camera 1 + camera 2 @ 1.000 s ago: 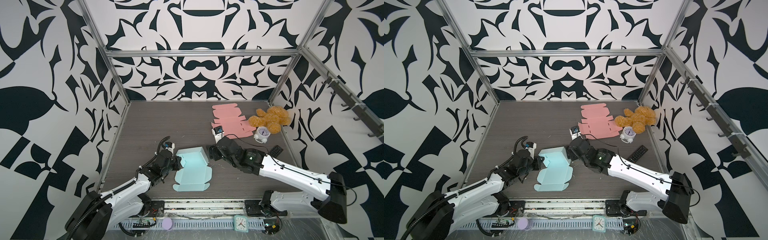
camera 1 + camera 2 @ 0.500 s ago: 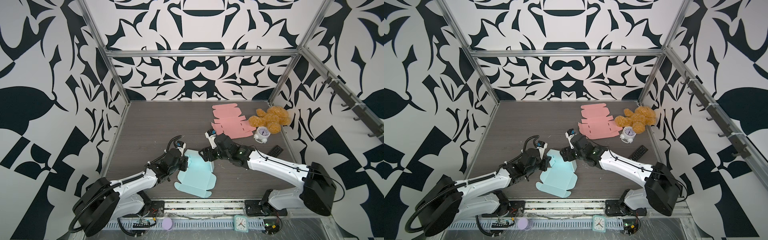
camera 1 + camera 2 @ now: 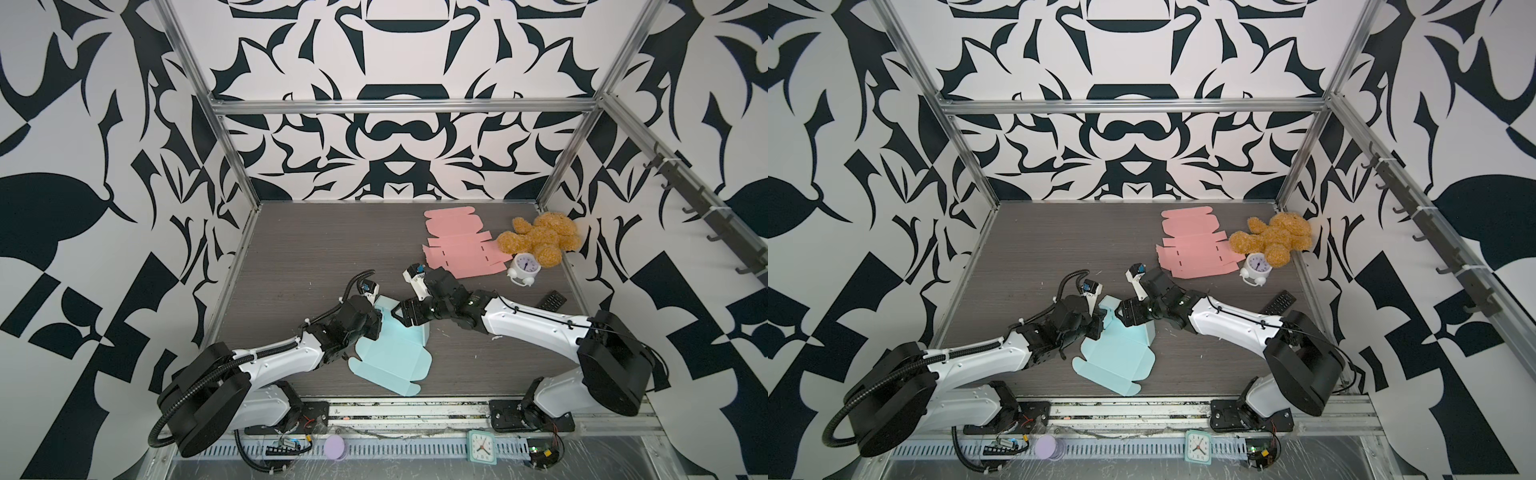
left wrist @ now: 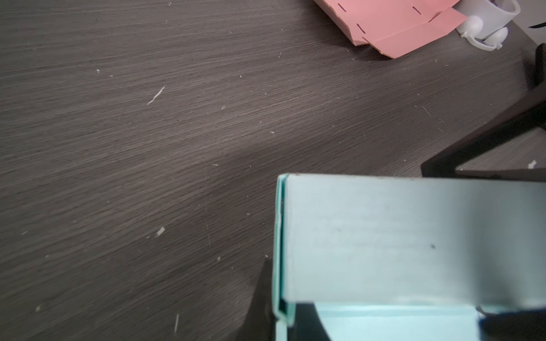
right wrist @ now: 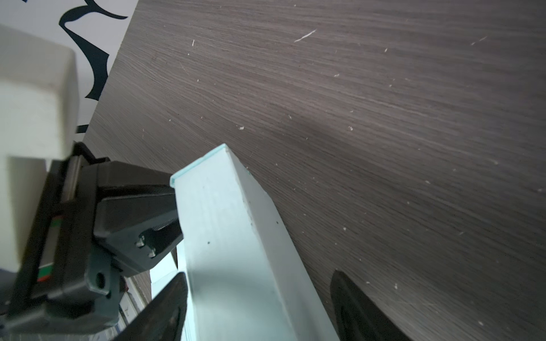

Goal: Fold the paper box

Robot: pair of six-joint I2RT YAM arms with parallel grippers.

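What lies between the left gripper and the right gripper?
A raised wall of the blue box: the left gripper pinches its end, the right gripper straddles it, open. The right wrist view shows this.

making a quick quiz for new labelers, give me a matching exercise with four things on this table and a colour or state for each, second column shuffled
Things
1. paper box
2. box blank
3. teddy bear
4. remote control

Descriptions
a. pink, lying flat and unfolded
b. black, near the right edge of the table
c. light blue, partly folded, one wall raised
d. golden brown, in the far right corner

Pairs: 1-c, 2-a, 3-d, 4-b
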